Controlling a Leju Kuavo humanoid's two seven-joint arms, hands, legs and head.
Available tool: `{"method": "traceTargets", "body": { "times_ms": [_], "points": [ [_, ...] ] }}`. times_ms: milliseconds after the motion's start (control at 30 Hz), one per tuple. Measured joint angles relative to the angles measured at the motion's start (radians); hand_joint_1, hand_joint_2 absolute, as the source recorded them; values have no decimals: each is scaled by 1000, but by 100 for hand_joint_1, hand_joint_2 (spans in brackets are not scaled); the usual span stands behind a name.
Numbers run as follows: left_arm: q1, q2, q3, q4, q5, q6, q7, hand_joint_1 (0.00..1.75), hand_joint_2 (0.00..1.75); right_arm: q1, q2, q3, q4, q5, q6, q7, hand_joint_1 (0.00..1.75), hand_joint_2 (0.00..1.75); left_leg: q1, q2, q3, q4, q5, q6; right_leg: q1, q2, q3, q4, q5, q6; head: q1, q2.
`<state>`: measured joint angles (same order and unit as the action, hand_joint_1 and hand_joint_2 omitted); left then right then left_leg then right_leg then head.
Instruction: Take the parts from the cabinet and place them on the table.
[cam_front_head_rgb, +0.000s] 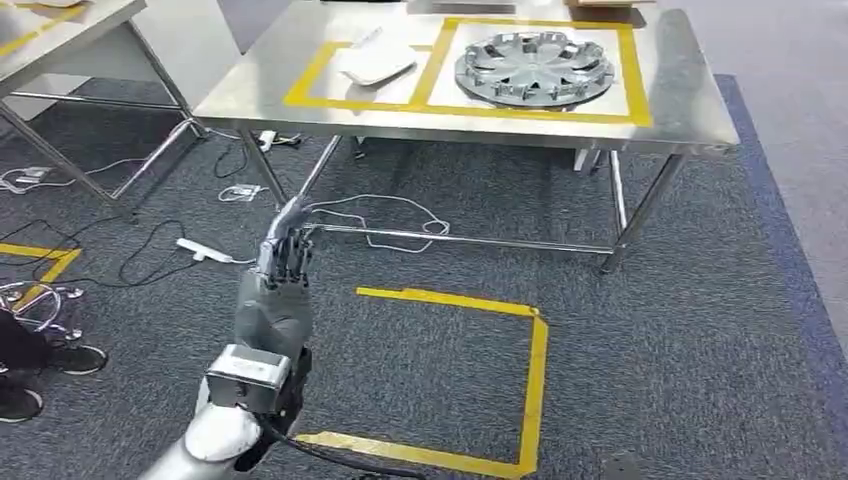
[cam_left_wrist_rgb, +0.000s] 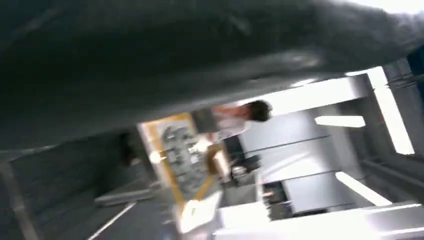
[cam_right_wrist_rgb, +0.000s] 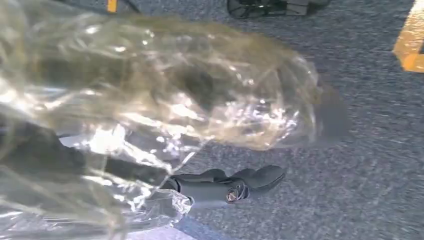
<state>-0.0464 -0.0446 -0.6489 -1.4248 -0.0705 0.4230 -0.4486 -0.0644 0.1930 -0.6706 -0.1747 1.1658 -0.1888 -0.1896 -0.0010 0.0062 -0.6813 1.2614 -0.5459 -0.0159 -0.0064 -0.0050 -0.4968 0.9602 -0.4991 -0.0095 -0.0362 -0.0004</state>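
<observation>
Parts on the steel table (cam_front_head_rgb: 670, 95), none in my right hand.
My left hand (cam_front_head_rgb: 283, 262) hangs empty, fingers straight; a white tray (cam_front_head_rgb: 374, 63) and hubcap (cam_front_head_rgb: 533, 66) sit in taped boxes; my right hand (cam_right_wrist_rgb: 220, 186) is plastic-wrapped and empty.

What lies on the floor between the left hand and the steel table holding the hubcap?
In the head view, grey carpet with loose white cables separates the left hand from the steel table bearing the hubcap.

Silver hubcap (cam_front_head_rgb: 535, 66) and white part (cam_front_head_rgb: 375, 62) lie flat, side by side, on steel table (cam_front_head_rgb: 690, 95).
</observation>
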Motion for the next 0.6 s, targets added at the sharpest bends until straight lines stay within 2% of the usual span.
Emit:
{"method": "traceTargets", "body": {
  "times_ms": [33, 67, 100, 133, 200, 233, 267, 300, 333, 400, 433, 467, 500, 533, 567, 600],
  "points": [
    [10, 3, 2, 10, 6, -10, 1, 0, 0, 1, 0, 0, 0, -3, 0, -1, 0, 0, 0, 0, 45, -70, 39, 6, 2, 1, -4, 4, 1, 1, 0, 0],
    [17, 6, 3, 17, 8, -16, 1, 0, 0, 2, 0, 0, 0, -5, 0, -2, 0, 0, -2, 0, 100, -166, 77, 16, 5, 2, -6, 7, 1, 1, 0, 0],
    [20, 9, 4, 22, 10, -19, 1, 0, 0, 3, 0, -1, 0, -5, 0, -3, 0, 0, -6, -2, 138, -238, 83, 30, 5, 1, -9, 9, 1, 1, 1, 0],
    [23, 11, 4, 26, 10, -21, 1, 0, 0, 1, 1, -1, 0, -5, 0, -3, 0, 0, -6, -1, 151, -256, 79, 35, 11, 2, -14, 13, 2, 6, 3, 0],
    [29, 15, 5, 38, 9, -21, 17, 0, 0, 2, 1, -2, 0, -8, 0, -3, 0, 0, -9, -1, 145, -260, 80, 37, 9, 0, -20, 14, 9, 17, 1, 0],
    [33, 17, 5, 50, 9, -24, 33, 0, 0, 2, 1, -3, 0, -10, 0, -3, 0, 0, -9, -1, 145, -269, 77, 41, 9, -2, -23, 13, 12, 22, 1, 0],
    [39, 19, 6, 62, 9, -24, 48, 0, 0, 2, 1, -3, 0, -10, 0, -3, 0, 0, 2, 0, 147, -290, 82, 45, 13, -3, -30, 17, 8, 29, 2, 0],
    [45, 21, 6, 80, 7, -23, 60, 0, 0, 4, 0, -3, 0, -11, -1, -3, 0, 0, 2, 3, 145, -293, 88, 49, 10, 1, -46, 35, -15, 34, 3, 0],
    [47, 23, 7, 112, 9, -17, 77, 0, 0, 4, 0, -4, 0, -15, -2, -3, 0, 0, 2, 3, 139, -293, 92, 55, 9, 2, -67, 86, -52, 37, 7, 0],
    [63, 29, 11, 201, 39, 2, 104, 0, 0, 6, 0, -4, 0, -23, -2, -8, 0, 0, -1, 4, 128, -293, 97, 57, 3, 2, -141, 254, -130, 44, 4, 0],
    [69, 30, 16, 252, 61, 11, 98, 0, 0, 9, 0, -5, 0, -24, -2, -10, 0, 0, -2, 4, 122, -292, 101, 57, 3, 2, -166, 313, -149, 47, 6, 0],
    [73, 29, 24, 321, 80, 32, 92, 0, 0, 14, 0, -5, 0, -25, -2, -10, 0, 0, -2, 4, 118, -292, 105, 56, 2, 2, -169, 325, -143, 47, 5, 0],
    [74, 28, 28, 382, 92, 49, 83, 0, 0, 17, 0, -5, 0, -26, -2, -11, 0, 0, -2, 4, 115, -291, 107, 54, 2, 2, -146, 289, -115, 48, 6, 0],
    [75, 25, 32, 440, 103, 64, 73, 0, 0, 18, 0, -6, 0, -28, -2, -11, 0, 0, -2, 4, 113, -290, 109, 51, 2, 2, -106, 216, -76, 47, 5, 0],
    [76, 23, 37, 494, 116, 72, 66, 0, 0, 18, -1, -7, 0, -28, -2, -12, 0, 0, -2, 4, 112, -287, 111, 49, 1, 2, -52, 120, -33, 46, 5, 0],
    [73, 19, 44, 541, 130, 76, 71, 0, 0, 17, -1, -7, 0, -28, -2, -12, 0, 0, -2, 4, 110, -283, 112, 46, 0, 2, -3, 27, -15, 44, 6, 0]
  ]
}}
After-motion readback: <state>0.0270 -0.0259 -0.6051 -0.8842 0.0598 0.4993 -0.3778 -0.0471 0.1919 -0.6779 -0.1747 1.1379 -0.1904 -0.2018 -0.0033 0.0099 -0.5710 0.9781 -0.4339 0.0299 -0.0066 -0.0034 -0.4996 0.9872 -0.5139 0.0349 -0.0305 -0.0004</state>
